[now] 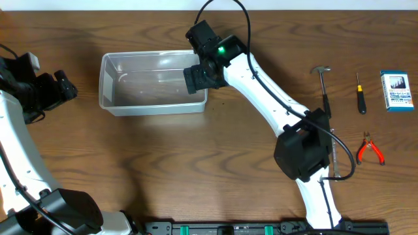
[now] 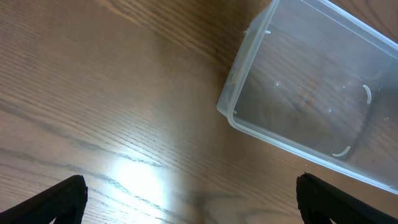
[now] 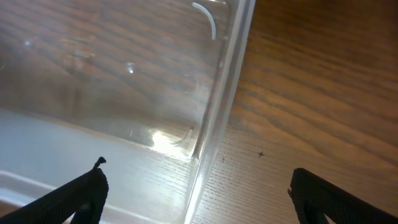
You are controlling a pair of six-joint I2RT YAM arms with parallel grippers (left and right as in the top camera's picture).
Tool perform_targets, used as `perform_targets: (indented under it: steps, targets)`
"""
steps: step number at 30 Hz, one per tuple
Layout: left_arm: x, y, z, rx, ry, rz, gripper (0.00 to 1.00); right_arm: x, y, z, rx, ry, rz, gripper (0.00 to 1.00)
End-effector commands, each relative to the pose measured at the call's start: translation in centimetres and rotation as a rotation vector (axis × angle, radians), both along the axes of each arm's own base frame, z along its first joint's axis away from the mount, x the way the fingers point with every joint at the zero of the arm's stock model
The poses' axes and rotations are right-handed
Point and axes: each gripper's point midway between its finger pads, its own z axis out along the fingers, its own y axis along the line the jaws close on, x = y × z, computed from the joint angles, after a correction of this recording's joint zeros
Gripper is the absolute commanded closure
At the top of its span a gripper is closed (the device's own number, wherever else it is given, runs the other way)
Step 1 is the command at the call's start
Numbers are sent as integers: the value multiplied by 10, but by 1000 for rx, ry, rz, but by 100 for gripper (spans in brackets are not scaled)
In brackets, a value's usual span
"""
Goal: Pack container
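Left of the container [image 1: 150, 108], the left gripper [image 2: 189, 202] hangs over the bare table [image 1: 196, 163], jaws wide apart and empty, likely waiting its turn. The container itself is clear and has nothing in it. The right gripper [image 3: 196, 186] hovers at the container's right end with its jaws spread either side of the wall, gripping nothing, perhaps to steady it. Well right of the container lie a hammer [image 1: 323, 85], screwdriver [image 1: 360, 93], pliers [image 1: 370, 149], wrench-like tool and small box [image 1: 397, 90], apparently awaiting packing.

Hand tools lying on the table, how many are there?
4: a hammer by the right arm's elbow, a screwdriver between it and the blue-and-white box, red-handled pliers nearer the robot's base, and a silver wrench-like tool partly hidden by the right arm. The arm could hide more.
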Motion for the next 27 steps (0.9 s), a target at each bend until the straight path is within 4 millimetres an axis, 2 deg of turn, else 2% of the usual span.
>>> perform_targets:
  steps: [1, 8, 16, 23, 27]
  targets:
    - [-1, -2, -1, -9, 2, -16, 2, 6, -5, -16, -10, 28, -67, 3]
    - [-6, -5, -2, -22, 22, -16, 2, 19, -19, -30, -23, 41, -130, 3]
    - [-6, -5, -2, -22, 22, -16, 2, 34, -38, -30, -27, 25, -174, 5]
    - [-6, -5, -2, -23, 24, -16, 2, 36, -37, -29, -21, 16, -173, 7]
    - [-6, -5, -2, -23, 24, -16, 2, 36, -33, -29, -17, 10, -166, 15]
